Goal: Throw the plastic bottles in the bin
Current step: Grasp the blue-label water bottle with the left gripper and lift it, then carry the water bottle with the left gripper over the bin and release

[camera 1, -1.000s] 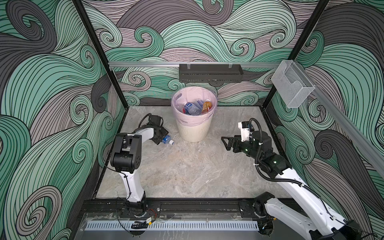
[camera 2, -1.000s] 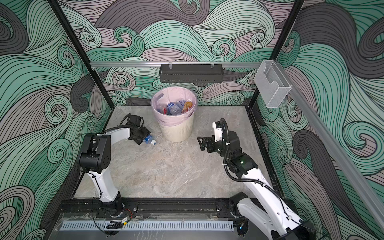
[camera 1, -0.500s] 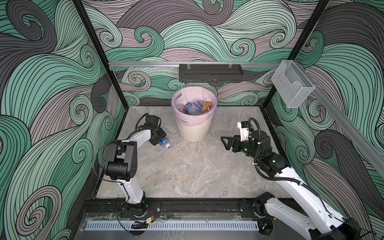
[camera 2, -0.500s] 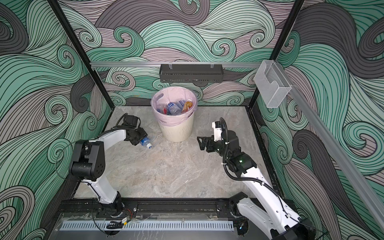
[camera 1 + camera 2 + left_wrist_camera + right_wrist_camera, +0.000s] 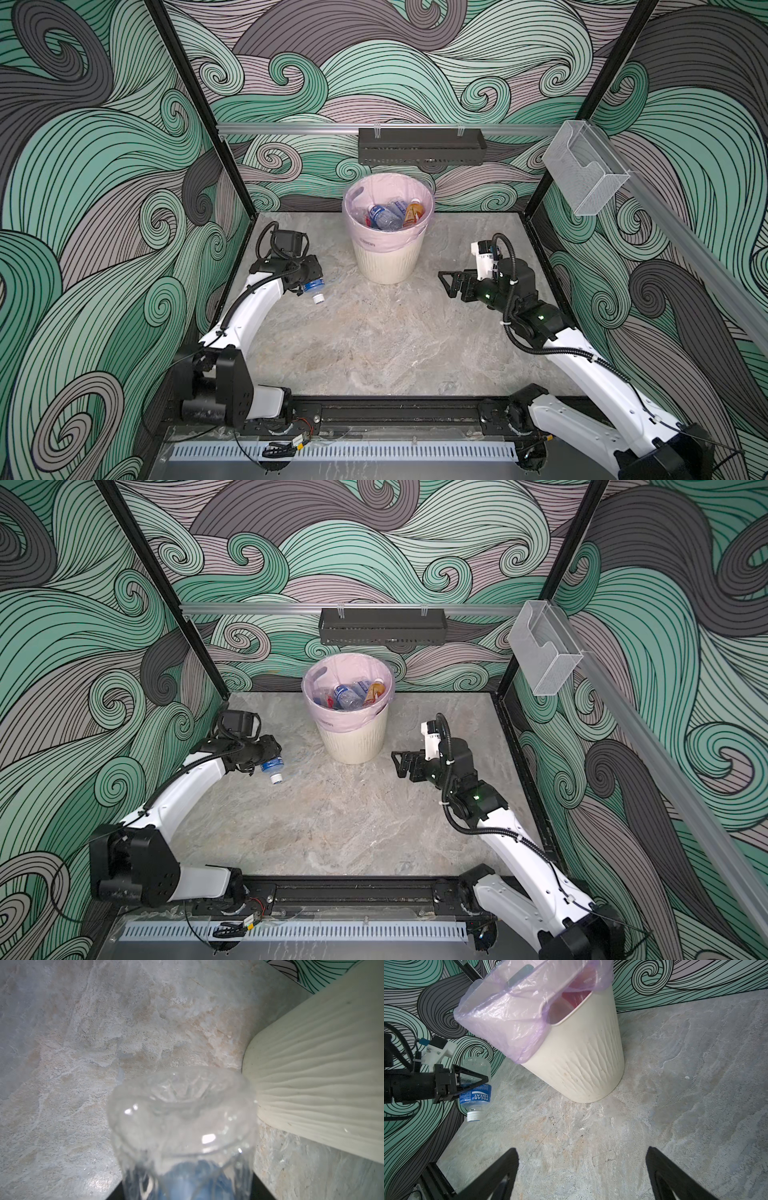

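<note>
- My left gripper (image 5: 481, 1083) clamps 1 bottle (image 5: 475, 1096), cap down; its blurred base fills my left wrist view.
- Right gripper (image 5: 581, 1149) gapes wide, empty.
- Bin (image 5: 388, 266) contents partly hidden.

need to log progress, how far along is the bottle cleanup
Done: several bottles lie inside the bin. In hand: the left gripper holds one blue-labelled bottle, cap down, beside the bin. Left: dropping it in; no other bottle shows on the table. The right gripper is open and empty.

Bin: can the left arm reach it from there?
Probably yes: left gripper, shut on the bottle, sits beside the bin with bare table between; it must lift above the rim.
</note>
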Action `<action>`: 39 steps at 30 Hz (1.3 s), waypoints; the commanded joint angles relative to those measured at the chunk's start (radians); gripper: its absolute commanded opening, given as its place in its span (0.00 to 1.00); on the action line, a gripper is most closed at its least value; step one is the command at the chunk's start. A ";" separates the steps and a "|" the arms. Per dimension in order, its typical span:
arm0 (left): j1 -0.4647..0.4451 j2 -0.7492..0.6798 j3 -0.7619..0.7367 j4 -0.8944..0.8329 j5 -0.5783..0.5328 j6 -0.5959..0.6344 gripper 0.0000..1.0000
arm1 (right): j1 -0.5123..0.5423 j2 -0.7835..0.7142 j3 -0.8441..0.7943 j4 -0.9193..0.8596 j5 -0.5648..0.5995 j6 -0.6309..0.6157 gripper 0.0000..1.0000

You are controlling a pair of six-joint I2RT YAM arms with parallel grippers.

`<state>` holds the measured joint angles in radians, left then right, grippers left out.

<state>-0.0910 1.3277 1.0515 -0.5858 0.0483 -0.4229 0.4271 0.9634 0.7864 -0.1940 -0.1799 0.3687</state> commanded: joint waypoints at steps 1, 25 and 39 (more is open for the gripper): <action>0.004 -0.070 -0.030 -0.053 0.115 0.107 0.41 | -0.001 0.013 -0.005 0.037 -0.022 0.016 0.96; -0.377 -0.453 -0.187 0.063 0.065 0.210 0.40 | 0.018 0.069 -0.028 0.113 -0.047 0.053 0.96; -0.307 0.424 1.153 -0.184 0.156 0.047 0.54 | 0.031 0.099 -0.017 0.138 -0.067 0.076 0.96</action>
<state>-0.4133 1.5944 2.0438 -0.6403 0.1474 -0.2962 0.4480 1.0489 0.7658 -0.0814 -0.2241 0.4244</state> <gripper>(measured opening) 0.582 0.957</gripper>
